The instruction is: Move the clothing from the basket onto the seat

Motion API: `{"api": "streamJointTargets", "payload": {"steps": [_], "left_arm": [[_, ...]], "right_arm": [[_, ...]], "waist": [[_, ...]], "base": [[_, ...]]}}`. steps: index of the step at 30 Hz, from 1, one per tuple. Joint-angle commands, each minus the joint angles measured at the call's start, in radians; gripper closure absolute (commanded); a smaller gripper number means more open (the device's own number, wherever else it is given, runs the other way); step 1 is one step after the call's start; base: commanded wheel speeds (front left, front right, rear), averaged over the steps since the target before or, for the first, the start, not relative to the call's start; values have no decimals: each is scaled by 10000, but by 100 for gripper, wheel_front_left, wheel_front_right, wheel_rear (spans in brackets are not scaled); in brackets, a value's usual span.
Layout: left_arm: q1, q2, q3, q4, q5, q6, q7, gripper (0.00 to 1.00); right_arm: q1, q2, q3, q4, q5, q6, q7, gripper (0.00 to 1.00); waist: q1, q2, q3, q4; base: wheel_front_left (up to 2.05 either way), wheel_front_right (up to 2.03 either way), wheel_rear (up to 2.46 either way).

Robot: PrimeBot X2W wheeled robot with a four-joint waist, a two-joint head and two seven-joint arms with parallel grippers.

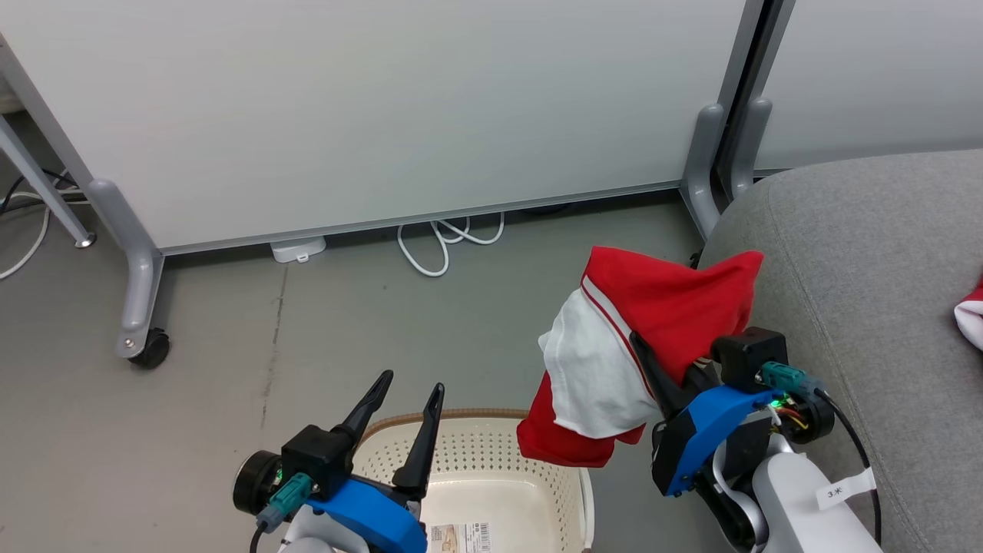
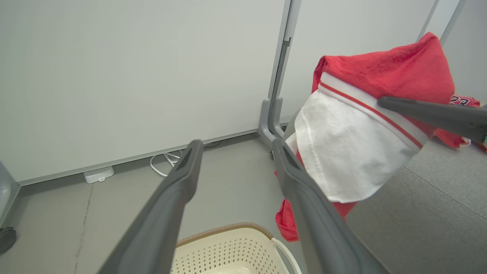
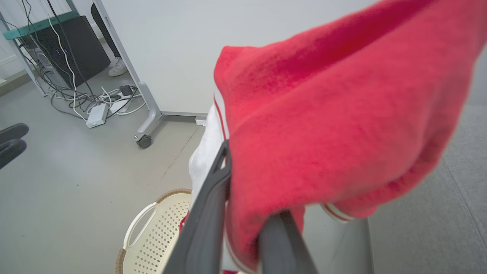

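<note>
One red-and-white garment (image 1: 660, 307), clamped in right claw (image 1: 664, 365), 2 o'clock of basket (image 1: 461, 420); left claw (image 1: 411, 384) spread wide, empty, over basket.

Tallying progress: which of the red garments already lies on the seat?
The jersey printed 23, lying on the grey seat; the white-panelled garment hangs clamped in the right gripper, off the seat.

Rt end effector (image 1: 664, 347): far fingertip hidden under red garment (image 1: 676, 303). Basket (image 1: 491, 457) cut off at btm edge; 2nd garment (image 1: 972, 316) at rt edge.
</note>
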Motion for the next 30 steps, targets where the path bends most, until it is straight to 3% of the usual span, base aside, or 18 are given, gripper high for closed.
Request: {"api": "streamJointTargets", "payload": {"steps": [1,12,30], "left_arm": [[88,-17,100,-55,90,-13,-26,0],[7,1,140,-67,107,-13,-26,0],[-290,117,74,-97,63,-14,-26,0]], "right_arm": [[65,-17,-36,-76,-31,5,30,100],[-2,-17,1,-160,48,5,46,100],[48,-15,-123,-157,40,5,-49,100]], "waist": [[0,0,-7,-19],[0,0,114,-512],[0,0,309,-3098]], "base": [[0,0,0],[0,0,0],[0,0,0]]}}
